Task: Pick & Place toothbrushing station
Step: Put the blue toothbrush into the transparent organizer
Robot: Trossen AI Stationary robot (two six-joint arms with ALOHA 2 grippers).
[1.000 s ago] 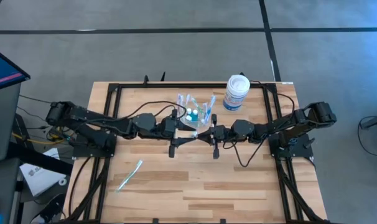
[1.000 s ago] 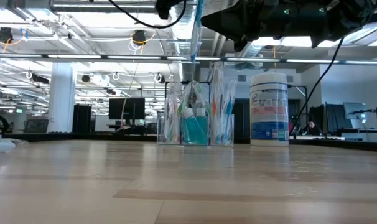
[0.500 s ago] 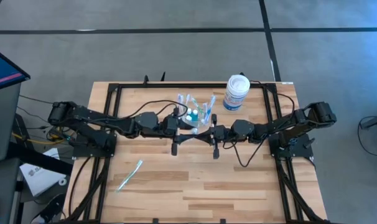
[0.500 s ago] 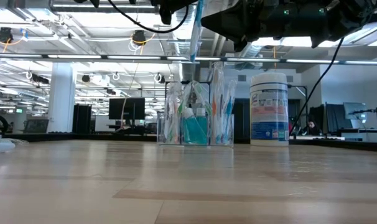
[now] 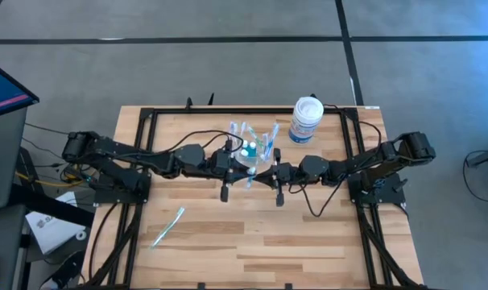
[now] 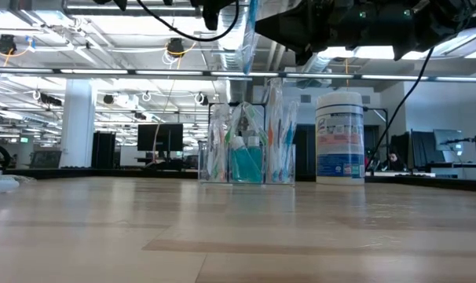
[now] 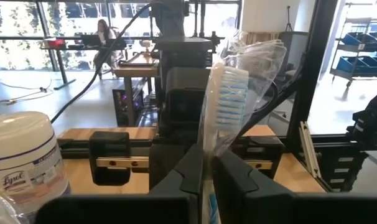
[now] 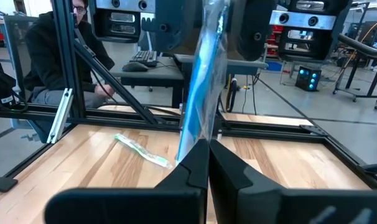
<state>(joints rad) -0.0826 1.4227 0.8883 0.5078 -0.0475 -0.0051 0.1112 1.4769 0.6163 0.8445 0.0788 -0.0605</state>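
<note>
Overhead, both tools meet just at 6 o'clock of the clear toothbrushing station (image 5: 253, 142), beside the white wipes jar (image 5: 306, 119). Left tool (image 7: 205, 163) pinches a wrapped toothbrush (image 7: 224, 99); right tool (image 8: 205, 151) pinches the same wrapped toothbrush (image 8: 201, 81) above the worktop (image 5: 252, 234).

A light wooden table (image 5: 252, 242) with a black frame around its edges carries the clear toothbrushing station (image 5: 254, 143) near its far middle. Just beside the station stands a white jar (image 5: 306, 120) with a blue label. A wrapped toothbrush (image 5: 169, 225) lies alone on the near left part, well apart from both.
</note>
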